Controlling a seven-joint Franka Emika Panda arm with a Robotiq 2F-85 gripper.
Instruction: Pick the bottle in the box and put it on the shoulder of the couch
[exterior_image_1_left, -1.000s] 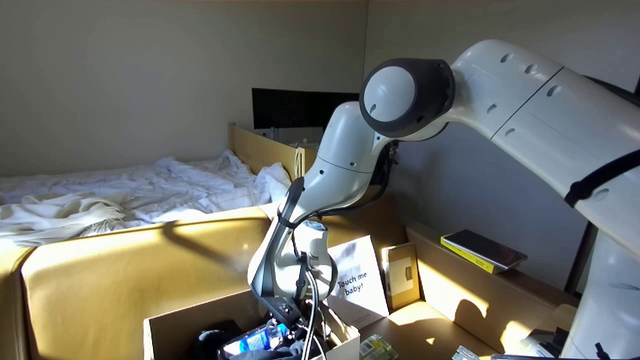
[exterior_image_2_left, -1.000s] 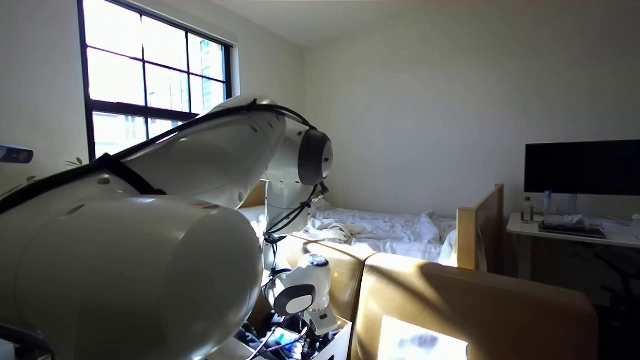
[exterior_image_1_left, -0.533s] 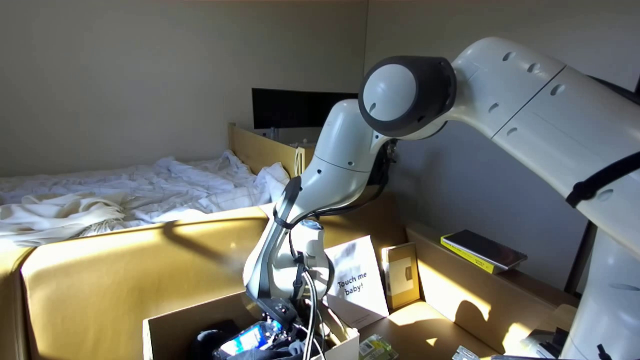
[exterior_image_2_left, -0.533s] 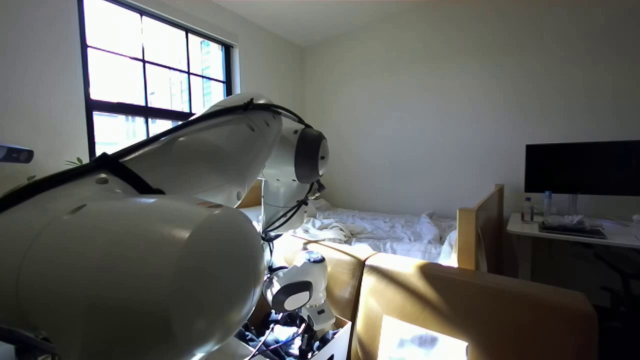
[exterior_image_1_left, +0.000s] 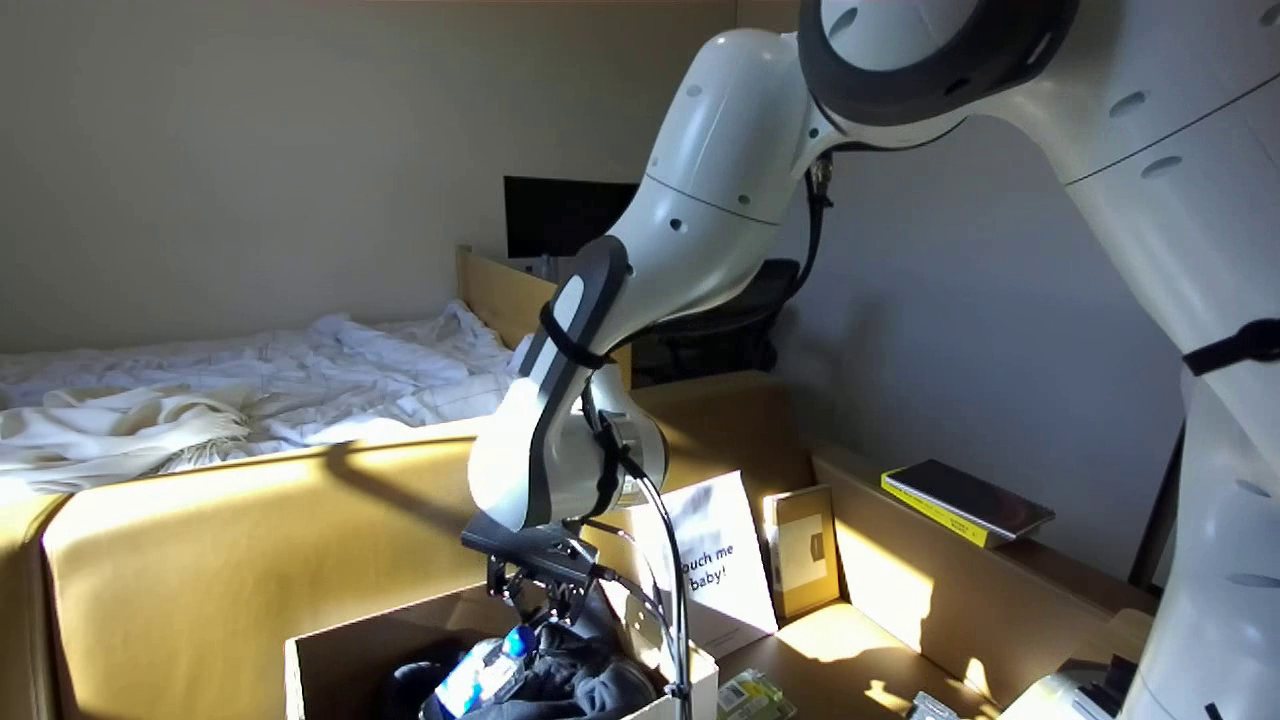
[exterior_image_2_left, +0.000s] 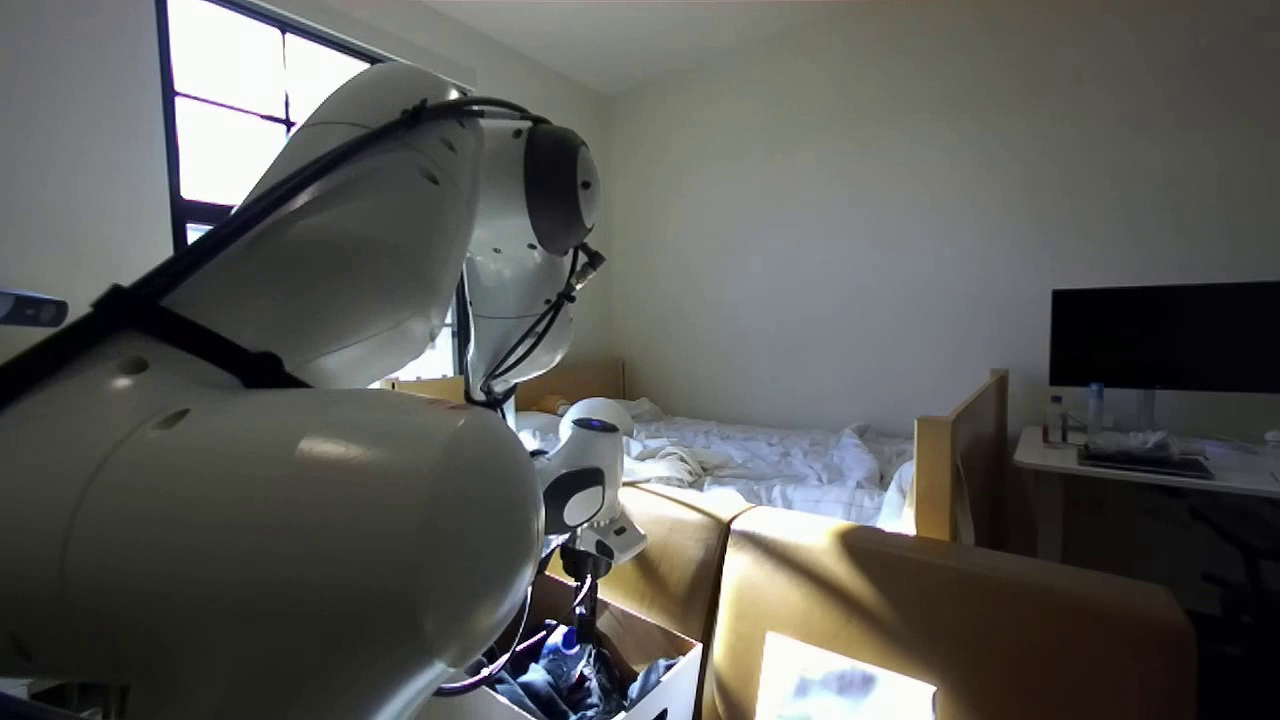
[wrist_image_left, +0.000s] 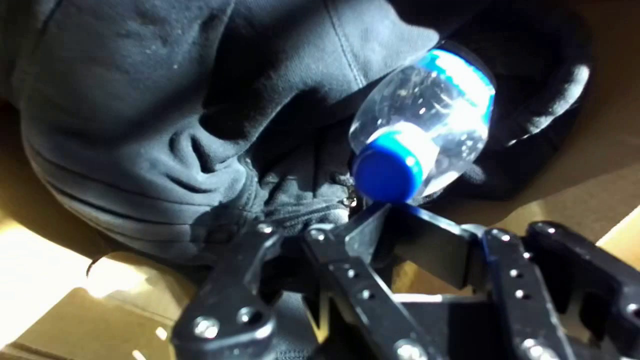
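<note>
The bottle (wrist_image_left: 429, 116) lies inside the box (exterior_image_1_left: 385, 635). The gripper (wrist_image_left: 395, 205) at the box is closed, seemingly empty; picking and placing on the couch (exterior_image_1_left: 200, 560) remain.

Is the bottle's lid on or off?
On: in the wrist view, the blue lid covers the top of the bottle.

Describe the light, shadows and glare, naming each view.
In both exterior views, hard shadow cuts across the sunlit couch; in an exterior view, the window is mostly blown out white; in the wrist view, glare whitens part of the bottle and folds in the cloth look black.
</note>
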